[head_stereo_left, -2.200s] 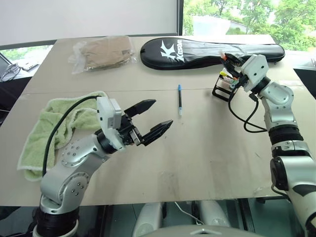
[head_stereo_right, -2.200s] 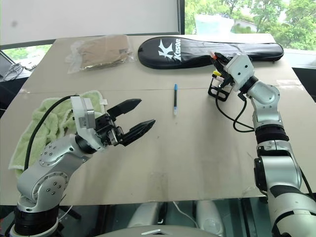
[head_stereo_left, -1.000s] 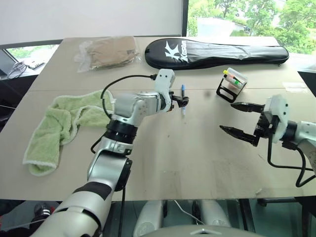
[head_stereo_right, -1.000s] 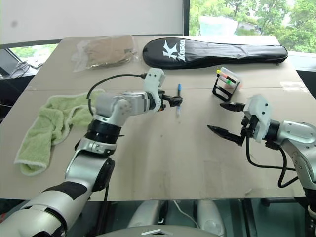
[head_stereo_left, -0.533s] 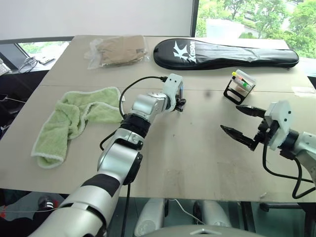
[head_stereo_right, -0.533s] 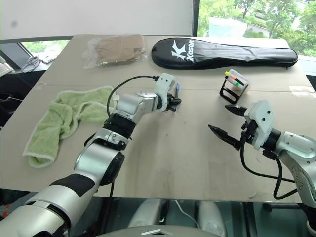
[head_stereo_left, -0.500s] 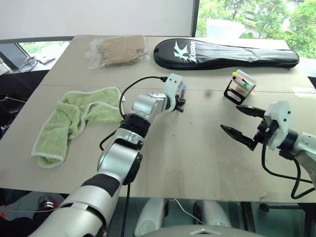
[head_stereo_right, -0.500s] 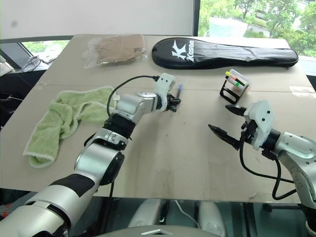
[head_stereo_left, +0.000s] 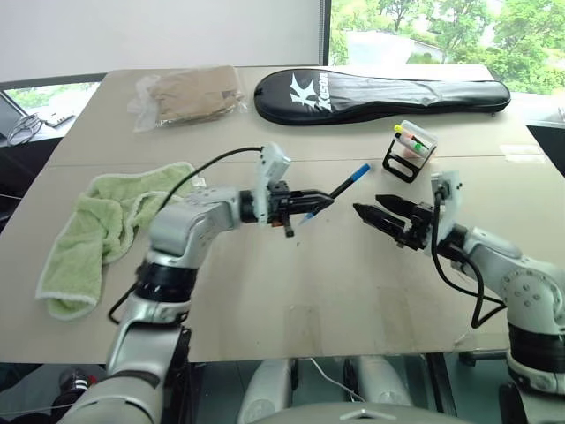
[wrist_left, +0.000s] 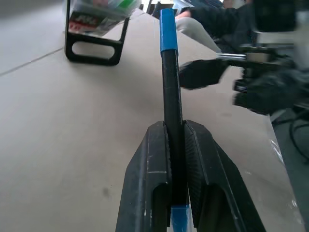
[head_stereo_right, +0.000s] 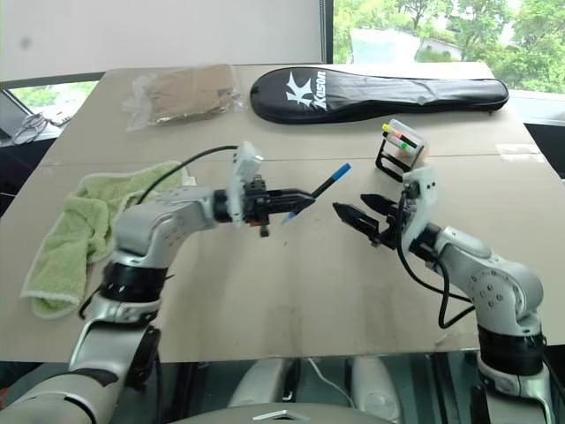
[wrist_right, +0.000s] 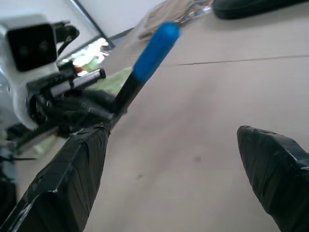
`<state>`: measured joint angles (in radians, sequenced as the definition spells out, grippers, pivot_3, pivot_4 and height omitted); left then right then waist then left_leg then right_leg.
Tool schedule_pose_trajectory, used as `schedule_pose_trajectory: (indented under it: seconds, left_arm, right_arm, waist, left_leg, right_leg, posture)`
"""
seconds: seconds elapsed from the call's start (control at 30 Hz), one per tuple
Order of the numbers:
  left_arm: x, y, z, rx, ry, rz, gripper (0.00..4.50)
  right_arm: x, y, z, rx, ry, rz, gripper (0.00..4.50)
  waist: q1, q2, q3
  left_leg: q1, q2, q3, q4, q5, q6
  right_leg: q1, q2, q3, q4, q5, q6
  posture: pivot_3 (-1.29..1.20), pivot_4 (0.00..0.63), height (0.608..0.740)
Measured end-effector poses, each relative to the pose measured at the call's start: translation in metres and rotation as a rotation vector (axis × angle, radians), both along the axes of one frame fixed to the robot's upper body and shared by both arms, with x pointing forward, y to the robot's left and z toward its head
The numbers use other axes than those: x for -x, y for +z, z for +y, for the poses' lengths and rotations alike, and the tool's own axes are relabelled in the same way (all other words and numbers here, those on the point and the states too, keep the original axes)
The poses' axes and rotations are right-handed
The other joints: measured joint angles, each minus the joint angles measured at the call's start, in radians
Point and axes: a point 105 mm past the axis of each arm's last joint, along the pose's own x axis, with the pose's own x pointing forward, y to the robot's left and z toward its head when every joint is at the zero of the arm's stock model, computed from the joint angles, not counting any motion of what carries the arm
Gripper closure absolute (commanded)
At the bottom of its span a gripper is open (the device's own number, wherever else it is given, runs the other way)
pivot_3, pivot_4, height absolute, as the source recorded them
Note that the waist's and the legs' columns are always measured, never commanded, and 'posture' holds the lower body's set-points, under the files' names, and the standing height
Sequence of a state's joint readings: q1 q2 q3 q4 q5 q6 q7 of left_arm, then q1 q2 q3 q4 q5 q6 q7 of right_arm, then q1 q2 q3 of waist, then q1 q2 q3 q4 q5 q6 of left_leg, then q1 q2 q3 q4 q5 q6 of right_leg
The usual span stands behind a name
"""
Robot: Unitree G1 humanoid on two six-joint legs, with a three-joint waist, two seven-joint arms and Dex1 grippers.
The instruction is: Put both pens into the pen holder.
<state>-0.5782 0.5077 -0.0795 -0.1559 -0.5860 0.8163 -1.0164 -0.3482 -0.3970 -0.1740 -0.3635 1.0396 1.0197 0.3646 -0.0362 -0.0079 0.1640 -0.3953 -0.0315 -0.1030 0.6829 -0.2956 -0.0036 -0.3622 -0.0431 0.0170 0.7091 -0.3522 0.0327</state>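
Your left gripper has its fingers clamped on the blue-capped pen, lifted off the counter. Your right gripper, fingers spread and empty, faces it. That pen is not yet in the pen holder.

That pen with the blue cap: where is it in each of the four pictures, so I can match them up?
Left eye view: blue-capped pen at centre, clamped in the left gripper, cap toward the pen holder.
Right eye view: centre.
Left wrist view: straight up between the fingers.
Right wrist view: upper middle, slanted.
Shared landmark: the blue cap.
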Motion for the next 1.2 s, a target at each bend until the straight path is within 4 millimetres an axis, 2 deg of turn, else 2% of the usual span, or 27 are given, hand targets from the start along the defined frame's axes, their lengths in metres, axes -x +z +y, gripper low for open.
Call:
schedule_pose_trajectory:
  seconds: [0.03, 0.07, 0.13, 0.17, 0.27, 0.3, 0.33, 0.57, 0.63, 0.67, 0.77, 0.8, 0.87, 0.9, 0.97, 1.03, 1.13, 1.2]
  left_arm:
    - [0.008, -0.003, 0.001, -0.008, -0.018, -0.009, 4.50]
    - [0.013, -0.004, -0.001, -0.011, -0.030, -0.016, 4.50]
    - [0.020, -0.002, -0.004, -0.012, -0.049, -0.048, 4.50]
    - [0.020, -0.002, -0.005, -0.011, -0.050, -0.052, 4.50]
    - [0.019, -0.001, -0.006, -0.006, -0.027, -0.071, 4.50]
    - [0.019, -0.003, -0.008, -0.005, -0.019, -0.067, 4.50]
    - [0.020, -0.005, -0.010, -0.001, -0.022, -0.062, 4.50]
    - [0.020, -0.005, -0.017, 0.058, 0.002, -0.061, 4.50]
    - [0.020, -0.002, -0.017, 0.085, 0.005, -0.047, 3.58]
    - [0.017, 0.002, -0.015, 0.111, 0.026, -0.044, 3.31]
    - [0.005, 0.037, 0.001, 0.189, 0.115, -0.146, 1.98]
    - [0.003, 0.042, 0.005, 0.190, 0.133, -0.169, 1.57]
    - [-0.001, 0.047, 0.015, 0.182, 0.182, -0.197, 1.40]
    - [-0.002, 0.048, 0.019, 0.183, 0.203, -0.200, 1.40]
    - [-0.001, 0.048, 0.030, 0.228, 0.231, -0.197, 1.40]
    - [-0.001, 0.043, 0.035, 0.208, 0.249, -0.191, 1.40]
    - [0.000, 0.040, 0.037, 0.189, 0.267, -0.191, 1.40]
    - [0.004, 0.038, 0.032, 0.146, 0.252, -0.217, 1.40]
  right_arm:
    - [-0.004, 0.006, 0.008, -0.045, 0.026, 0.020, 0.56]
    - [-0.005, 0.009, 0.011, -0.068, 0.038, 0.024, 0.89]
    - [-0.006, 0.020, 0.018, -0.134, 0.081, 0.038, 1.85]
    - [-0.006, 0.023, 0.019, -0.146, 0.089, 0.038, 2.11]
    - [-0.001, 0.028, 0.017, -0.152, 0.136, 0.052, 3.50]
    - [0.004, 0.029, 0.017, -0.151, 0.168, 0.058, 4.20]
    - [0.006, 0.031, 0.018, -0.151, 0.182, 0.052, 4.35]
    - [0.005, 0.033, 0.011, -0.132, 0.169, 0.040, 4.37]
    - [0.004, 0.036, 0.011, -0.141, 0.165, 0.026, 4.37]
    - [0.004, 0.037, 0.010, -0.134, 0.157, 0.020, 4.37]
    - [-0.007, 0.033, -0.005, -0.081, 0.068, 0.021, 4.37]
    - [-0.009, 0.036, -0.009, -0.074, 0.049, 0.009, 4.37]
    - [-0.020, 0.056, -0.029, -0.047, -0.045, -0.074, 4.37]
    - [-0.026, 0.072, -0.041, -0.031, -0.103, -0.137, 4.37]
    - [-0.031, 0.120, -0.062, 0.024, -0.222, -0.319, 4.37]
    - [-0.029, 0.145, -0.069, 0.058, -0.272, -0.417, 4.37]
    - [-0.035, 0.163, -0.076, 0.156, -0.344, -0.496, 4.37]
    - [-0.041, 0.165, -0.079, 0.226, -0.372, -0.526, 4.37]
  waist:
    - [-0.002, 0.000, 0.000]
    - [-0.001, 0.000, 0.000]
    - [0.001, 0.000, 0.000]
    - [0.002, 0.000, 0.000]
    - [-0.002, 0.000, 0.000]
    - [-0.005, 0.000, 0.000]
    - [-0.007, 0.000, 0.000]
    - [-0.006, 0.000, 0.000]
    - [-0.007, 0.000, 0.000]
    - [-0.007, 0.000, 0.000]
    - [-0.005, -0.001, 0.000]
    - [-0.005, -0.001, 0.000]
    - [-0.006, 0.000, 0.001]
    - [-0.006, 0.000, 0.001]
    - [-0.007, 0.000, 0.001]
    - [-0.006, 0.000, 0.001]
    - [-0.004, 0.000, 0.001]
    - [-0.004, 0.000, 0.001]
  left_leg:
    - [0.000, 0.000, 0.000, 0.000, 0.000, 0.000]
    - [0.000, -0.001, 0.000, 0.000, 0.000, 0.000]
    - [-0.001, -0.001, -0.001, 0.000, 0.000, 0.000]
    - [0.000, -0.001, -0.001, 0.000, 0.000, 0.000]
    - [-0.001, -0.001, -0.001, 0.000, 0.000, 0.000]
    - [-0.001, -0.001, -0.001, 0.000, 0.000, 0.000]
    - [-0.001, 0.000, -0.001, 0.000, 0.000, 0.000]
    - [-0.001, 0.000, 0.000, 0.000, 0.000, 0.000]
    - [-0.001, 0.000, 0.000, 0.000, 0.000, 0.000]
    - [-0.001, 0.000, 0.000, 0.000, 0.000, 0.000]
    - [-0.001, 0.000, 0.000, 0.001, 0.000, 0.000]
    - [-0.001, 0.000, 0.000, 0.001, 0.000, 0.000]
    - [-0.001, 0.000, 0.002, 0.001, 0.000, 0.001]
    - [-0.001, 0.000, 0.003, 0.001, 0.000, 0.001]
    - [-0.001, 0.001, 0.003, 0.001, 0.000, 0.001]
    - [-0.001, 0.002, 0.002, 0.000, 0.000, 0.001]
    - [-0.001, 0.002, 0.002, 0.000, 0.000, 0.001]
    - [-0.002, 0.001, 0.004, 0.000, 0.000, 0.001]
  right_leg:
    - [0.000, 0.000, 0.000, 0.000, 0.000, 0.000]
    - [0.000, -0.001, 0.000, 0.000, 0.000, 0.000]
    - [0.000, -0.001, -0.001, 0.000, 0.000, 0.000]
    - [0.000, -0.001, -0.001, 0.000, 0.000, 0.000]
    - [0.000, 0.000, -0.001, 0.000, 0.000, 0.000]
    - [0.000, 0.000, -0.001, 0.000, 0.000, 0.000]
    - [0.000, 0.001, -0.001, 0.001, 0.000, 0.000]
    - [0.000, 0.002, 0.000, 0.001, 0.000, 0.000]
    - [0.000, 0.002, 0.000, 0.001, 0.000, 0.000]
    - [0.000, 0.002, 0.000, 0.001, 0.000, 0.000]
    - [0.000, 0.002, 0.000, 0.001, 0.000, 0.000]
    - [0.000, 0.002, 0.000, 0.001, 0.000, 0.000]
    - [0.000, 0.002, 0.000, 0.001, 0.000, 0.000]
    - [-0.001, 0.002, 0.000, 0.001, 0.000, 0.000]
    - [-0.001, 0.002, 0.000, 0.001, 0.000, 0.000]
    - [-0.001, 0.003, 0.001, 0.001, 0.000, 0.000]
    - [-0.001, 0.003, 0.001, 0.000, 0.000, 0.000]
    - [-0.001, 0.002, 0.002, 0.000, 0.000, 0.000]
  posture:
    - [0.00, 0.150, 0.740]
    - [0.00, 0.150, 0.740]
    - [0.00, 0.150, 0.740]
    - [0.00, 0.150, 0.740]
    - [0.00, 0.150, 0.740]
    - [0.00, 0.150, 0.740]
    - [0.00, 0.150, 0.740]
    - [0.00, 0.150, 0.740]
    - [0.00, 0.150, 0.740]
    - [0.00, 0.150, 0.740]
    - [0.00, 0.150, 0.740]
    - [0.00, 0.150, 0.740]
    - [0.00, 0.150, 0.740]
    - [0.00, 0.150, 0.740]
    - [0.00, 0.150, 0.740]
    - [0.00, 0.150, 0.740]
    - [0.00, 0.150, 0.740]
    - [0.00, 0.150, 0.740]
